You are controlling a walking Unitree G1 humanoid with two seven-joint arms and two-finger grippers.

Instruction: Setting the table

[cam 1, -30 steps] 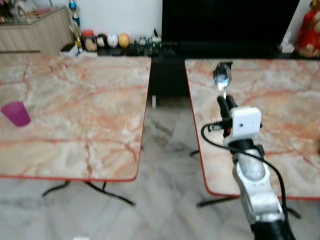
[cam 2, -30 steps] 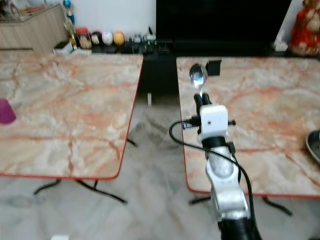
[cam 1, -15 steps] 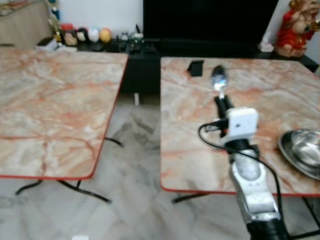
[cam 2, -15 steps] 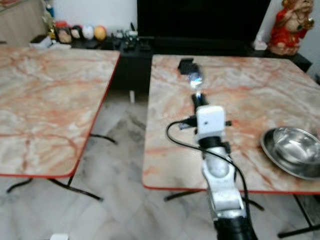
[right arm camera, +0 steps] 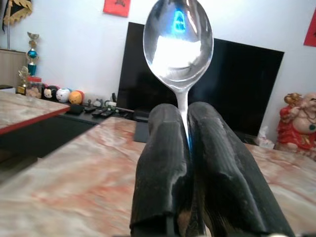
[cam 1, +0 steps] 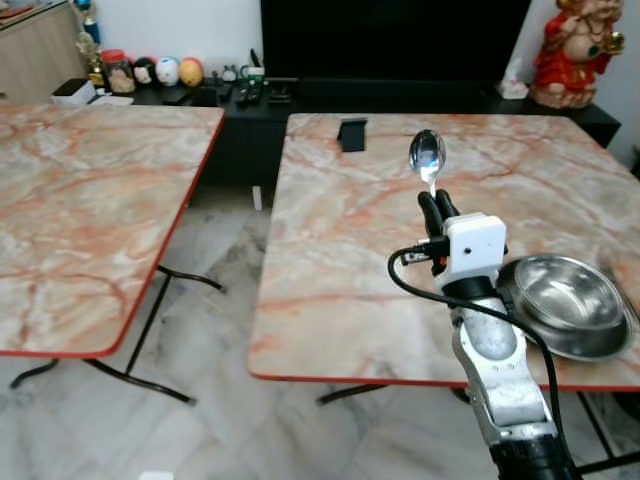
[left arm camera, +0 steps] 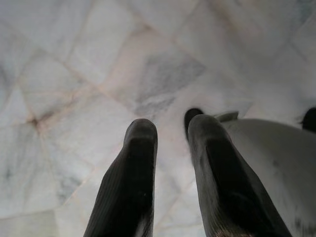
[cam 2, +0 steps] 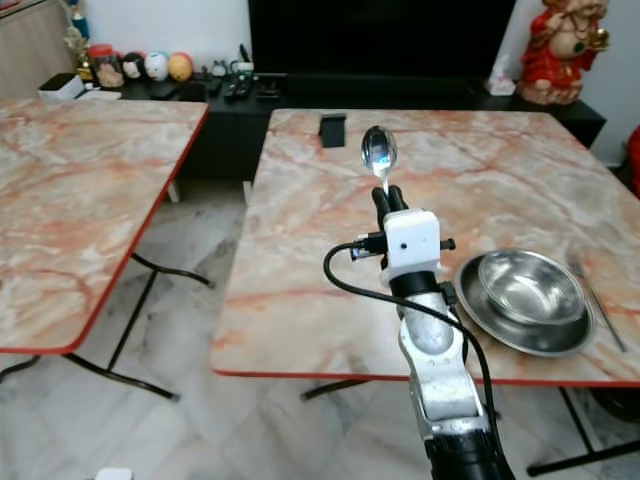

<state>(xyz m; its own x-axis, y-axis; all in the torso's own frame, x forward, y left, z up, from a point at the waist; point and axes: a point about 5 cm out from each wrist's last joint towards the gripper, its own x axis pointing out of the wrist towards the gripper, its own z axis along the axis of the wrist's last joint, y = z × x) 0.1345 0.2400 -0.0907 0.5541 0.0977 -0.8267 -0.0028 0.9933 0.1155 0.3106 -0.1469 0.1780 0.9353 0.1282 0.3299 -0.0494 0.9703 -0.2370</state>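
Swinging rightward, the view now takes in a steel bowl [cam 2: 523, 298]; right gripper [cam 2: 384, 200] pinches the spoon [cam 2: 379, 153] upright, left gripper [left arm camera: 170, 136] seemingly slightly parted.

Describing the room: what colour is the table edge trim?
Red, on the table; clearest in the right eye view.

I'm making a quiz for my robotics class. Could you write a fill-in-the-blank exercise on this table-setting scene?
1. The right gripper holds a shiny metal ____ upright between its black fingers.
2. The round steel bowl rests on the marble-patterned ____ with the red edge.
3. A metal fork lies on the bowl's ____ side.
4. The left gripper points down at the pale tiled ____.

Missing words: spoon; table; right; floor
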